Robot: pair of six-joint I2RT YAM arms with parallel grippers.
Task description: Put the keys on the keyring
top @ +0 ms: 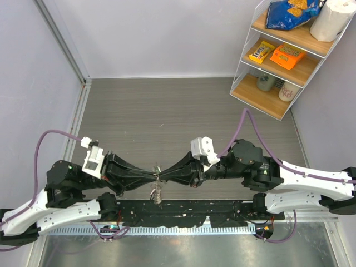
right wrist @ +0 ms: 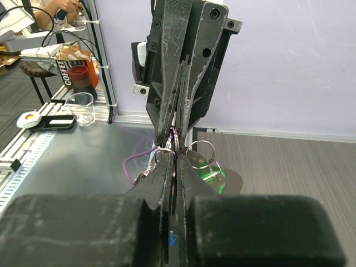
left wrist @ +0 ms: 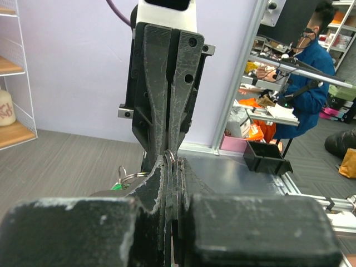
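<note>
My two grippers meet tip to tip above the near edge of the table. My left gripper (top: 151, 177) (left wrist: 171, 167) is shut on the thin silvery keyring (left wrist: 169, 158), which sticks out at its fingertips. My right gripper (top: 162, 176) (right wrist: 177, 161) is shut on a thin flat key with a blue bit (right wrist: 171, 239) deep between its fingers, and its tip touches the keyring (right wrist: 176, 138). Smaller rings (right wrist: 200, 153) and a green-headed key (right wrist: 212, 176) hang beside the tips. Keys (top: 156, 192) dangle below the joined tips in the top view.
A white wire shelf (top: 289, 55) with snack bags, a paper roll and mugs stands at the back right. A black rail (top: 183, 211) runs along the near table edge. Grey walls close the left and back sides.
</note>
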